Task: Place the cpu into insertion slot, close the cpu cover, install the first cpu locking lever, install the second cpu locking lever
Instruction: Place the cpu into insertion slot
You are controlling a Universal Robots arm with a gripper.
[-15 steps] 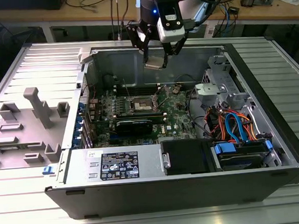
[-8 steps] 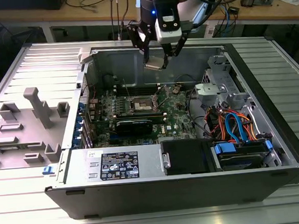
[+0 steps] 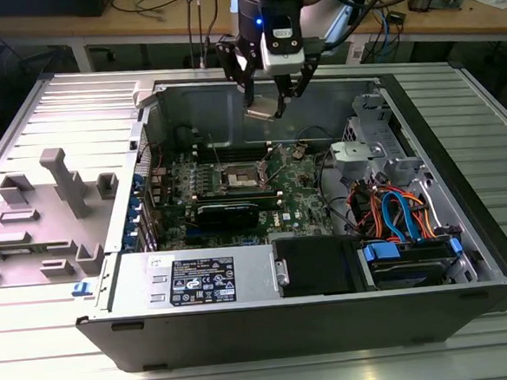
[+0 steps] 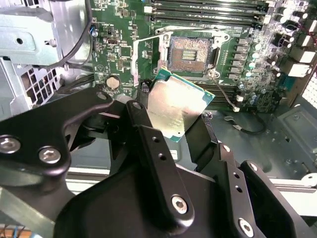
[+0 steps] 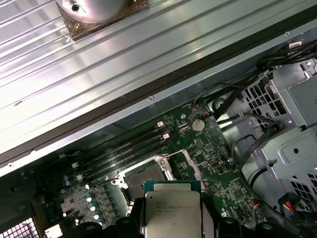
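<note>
The cpu (image 4: 176, 106), a small square chip with a silver-grey top, hangs tilted in the air above the green motherboard (image 4: 124, 29), with my gripper (image 4: 176, 124) shut on its edges. In the exterior view, my gripper (image 3: 269, 102) and the cpu (image 3: 263, 112) sit high over the open computer case, near its back wall. Below lies the insertion slot (image 4: 190, 52), uncovered with its contact field showing. The cpu cover (image 4: 135, 57) stands swung open at one side of it. In the first wrist view the cpu (image 5: 171, 210) hovers just off the insertion slot (image 5: 143, 181).
Long black memory strips (image 4: 208, 7) run beside the socket. A long black card (image 3: 227, 213) lies in front of it. A drive cage (image 3: 368, 151) and coloured cables (image 3: 394, 215) fill the exterior view's right. A grey fixture tray (image 3: 38, 222) lies outside the case on the left.
</note>
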